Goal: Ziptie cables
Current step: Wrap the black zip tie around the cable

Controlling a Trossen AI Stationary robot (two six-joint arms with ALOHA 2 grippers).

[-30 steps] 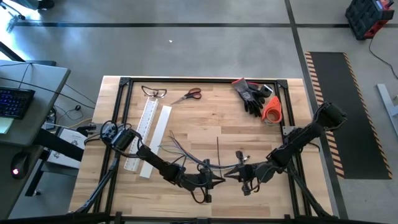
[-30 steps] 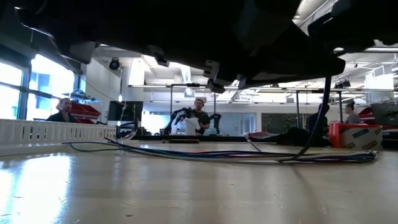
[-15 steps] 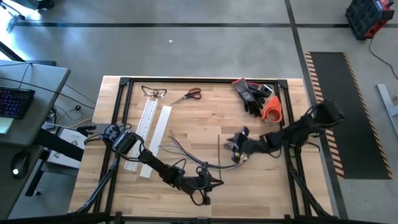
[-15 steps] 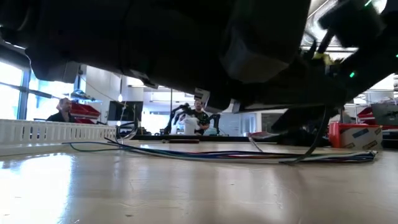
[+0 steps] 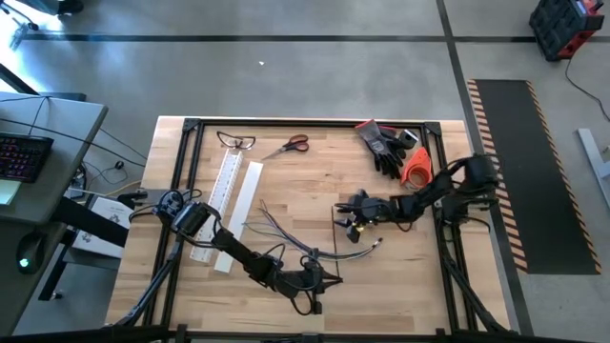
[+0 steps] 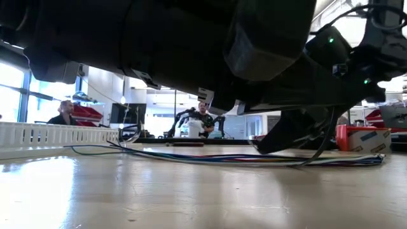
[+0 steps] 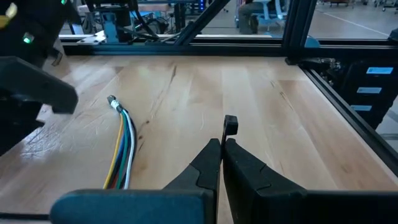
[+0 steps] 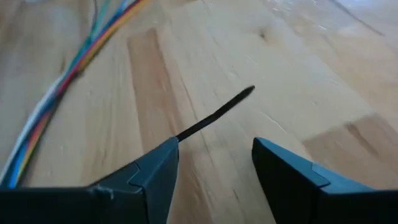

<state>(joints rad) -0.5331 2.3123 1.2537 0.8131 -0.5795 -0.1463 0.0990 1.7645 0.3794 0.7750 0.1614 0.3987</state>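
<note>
- High view shows the cables (image 5: 315,250) lying in a shallow arc on the wooden table (image 5: 315,176), loose ends fanned toward the white slotted channel (image 5: 229,181), the other end gathered near the table's middle
- Left gripper (image 5: 329,278) sits low at the near edge just beside the arc, fingers (image 7: 214,158) clenched on the head end of the black zip tie; likely parked there to hold it steady for the right gripper
- Right gripper (image 5: 353,221) is down at the black zip tie (image 5: 335,224), a thin strip held out straight over the wood beside the cables; its fingers (image 8: 155,165) stand apart, released, the tie's near end running between them, so a grasp of the tie seems to be the step in hand
- Gloves (image 5: 386,148) and an orange roll (image 5: 416,167) crowd the far right corner behind the right arm; scissors (image 5: 291,145) and glasses (image 5: 236,141) lie along the far edge, well apart from the work
- The cables and the zip tie are between the two grippers; the black frame rail (image 5: 448,248) bounds the right side
</note>
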